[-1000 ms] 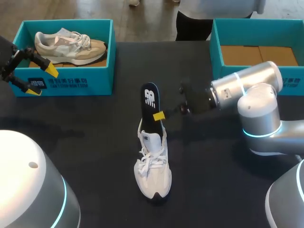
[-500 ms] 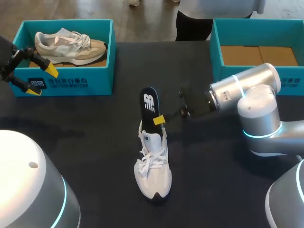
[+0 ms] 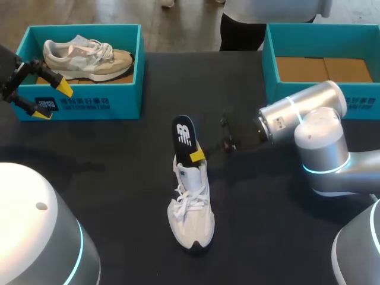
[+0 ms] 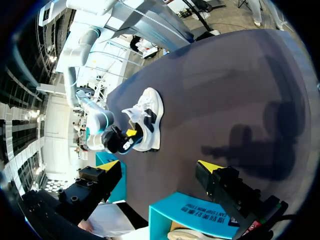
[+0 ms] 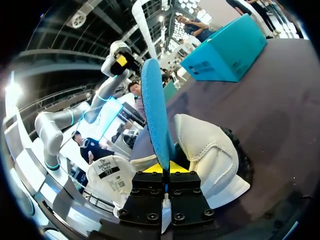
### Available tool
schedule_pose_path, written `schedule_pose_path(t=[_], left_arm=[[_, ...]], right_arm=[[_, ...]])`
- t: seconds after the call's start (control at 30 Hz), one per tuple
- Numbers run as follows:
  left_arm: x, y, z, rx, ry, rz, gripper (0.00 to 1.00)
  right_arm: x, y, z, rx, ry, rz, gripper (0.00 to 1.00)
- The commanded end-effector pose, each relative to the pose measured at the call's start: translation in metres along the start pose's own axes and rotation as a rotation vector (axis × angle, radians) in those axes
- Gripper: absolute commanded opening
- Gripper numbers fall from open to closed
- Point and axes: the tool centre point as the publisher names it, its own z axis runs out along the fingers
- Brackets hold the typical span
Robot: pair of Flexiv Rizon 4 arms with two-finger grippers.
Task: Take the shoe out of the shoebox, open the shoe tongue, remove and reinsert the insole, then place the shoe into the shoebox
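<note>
A white shoe point(image 3: 190, 209) stands on the black table, toe toward me. A dark insole point(image 3: 185, 136) rises upright out of its heel opening. My right gripper point(image 3: 196, 155) is shut on the insole's lower part, just above the shoe collar. In the right wrist view the insole's blue underside point(image 5: 155, 112) stands up from between the fingers of the gripper point(image 5: 165, 168), with the shoe point(image 5: 212, 155) just beyond. My left gripper point(image 3: 52, 101) hangs open at the front left corner of the left shoebox point(image 3: 122, 102), holding nothing. From the left wrist, the shoe point(image 4: 148, 119) lies far ahead of that gripper point(image 4: 160, 175).
The left teal shoebox holds a beige shoe point(image 3: 86, 58). A second teal shoebox point(image 3: 270, 65) stands at the back right with only cardboard on its bottom. My right arm point(image 3: 309, 119) stretches across in front of it.
My right gripper has moved down and slightly left, lowering the insole further into the shoe. The left arm has kept still.
</note>
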Motion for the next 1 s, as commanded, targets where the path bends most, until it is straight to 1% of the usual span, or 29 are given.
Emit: schedule_pose_path(t=[0.03,0.23,0.53,0.6,0.63,0.7,0.8,1.0], left_arm=[[0.0,0.0,0.0,0.0,0.001,0.001,1.0],[0.0,0.0,0.0,0.0,0.001,0.001,1.0],[0.0,0.0,0.0,0.0,0.001,0.001,1.0],[0.0,0.0,0.0,0.0,0.001,0.001,1.0],[0.0,0.0,0.0,0.0,0.001,0.001,1.0],[0.0,0.0,0.0,0.0,0.001,0.001,1.0],[0.0,0.0,0.0,0.0,0.001,0.001,1.0],[0.0,0.0,0.0,0.0,0.001,0.001,1.0]], right_arm=[[0.0,-0.007,0.006,-0.004,0.0,-0.003,0.0],[0.001,-0.01,0.011,0.039,0.001,0.0,0.0],[0.003,-0.003,0.007,0.016,-0.008,-0.033,0.0],[0.003,-0.002,0.006,0.014,-0.01,-0.035,0.2],[0.003,-0.002,0.006,0.012,-0.012,-0.037,0.25],[0.004,-0.001,0.004,0.005,-0.017,-0.042,0.38],[0.005,0.001,0.002,-0.009,-0.029,-0.049,0.42],[0.008,0.011,-0.002,-0.036,-0.054,-0.079,0.42]])
